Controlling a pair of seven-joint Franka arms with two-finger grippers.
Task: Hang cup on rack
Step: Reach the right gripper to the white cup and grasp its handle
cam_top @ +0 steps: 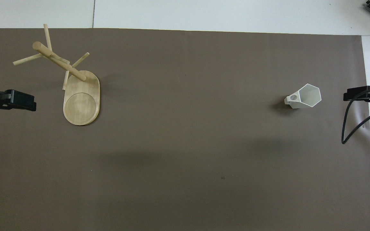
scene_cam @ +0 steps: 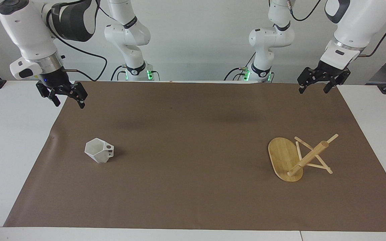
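Nothing is done yet: the cup (scene_cam: 99, 150) stands on the bench (scene_cam: 15, 140), well apart from the rack (scene_cam: 297, 159). Right gripper (scene_cam: 66, 100) hangs spread, empty; left gripper (scene_cam: 313, 87) waits, spread.

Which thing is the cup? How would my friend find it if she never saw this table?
Start at the big brown mat covering the table, then go to the right arm's end of it. The cup sits there alone on the mat, small and white. Its six-sided rim and blocky handle with a round hole set it apart from the wooden rack at the left arm's end.
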